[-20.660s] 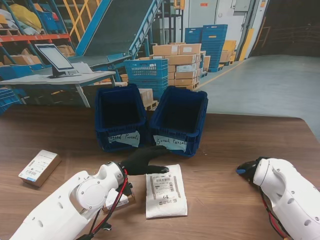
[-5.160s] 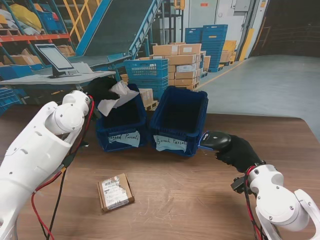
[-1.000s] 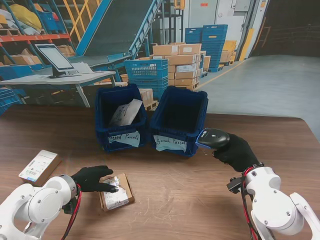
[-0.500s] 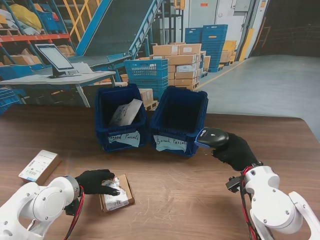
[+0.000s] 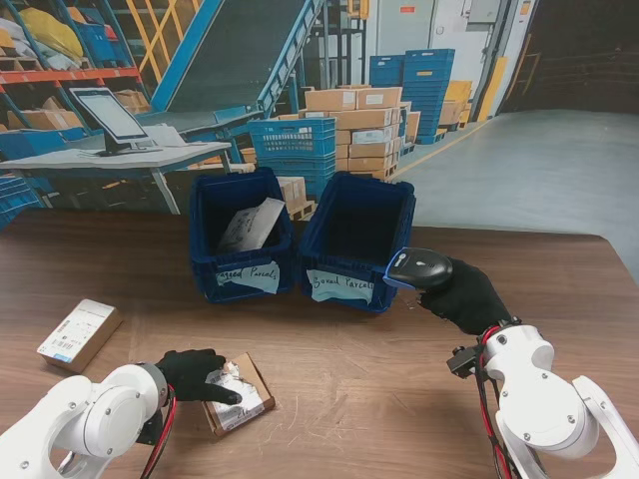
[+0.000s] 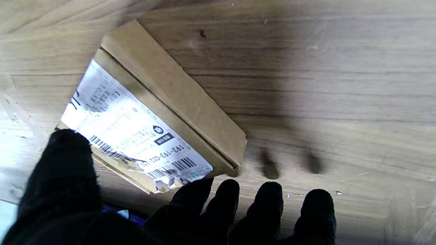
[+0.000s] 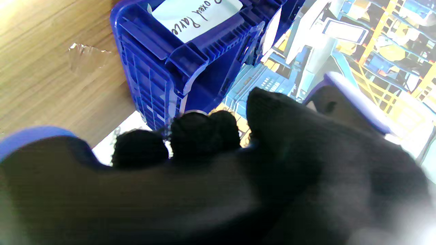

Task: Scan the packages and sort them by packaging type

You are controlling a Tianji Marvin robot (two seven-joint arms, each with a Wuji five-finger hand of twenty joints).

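A small brown cardboard box (image 5: pixel 243 394) with a white label lies on the table to my near left, slightly skewed. My left hand (image 5: pixel 196 374) rests open on its left end: in the left wrist view the thumb (image 6: pixel 64 170) rests on the label and the fingers (image 6: pixel 221 194) curl at the edge of the box (image 6: pixel 177 95). My right hand (image 5: pixel 466 297) is shut on a black barcode scanner (image 5: pixel 419 267), held above the table beside the right blue bin (image 5: pixel 334 261) labelled "Boxed Parcel". The left blue bin (image 5: pixel 205 261) holds a white bagged parcel (image 5: pixel 251 225).
A second labelled box (image 5: pixel 78 334) lies near the table's left edge. The right wrist view shows the boxed-parcel bin (image 7: pixel 163 68) close to my right hand (image 7: pixel 238 190). Beyond the table stand a desk with a monitor (image 5: pixel 108 115) and stacked crates.
The left hand has drawn nearer to me and come to rest open on the box, turning it slightly. The right hand has carried the scanner a little left and farther from me, toward the right bin.
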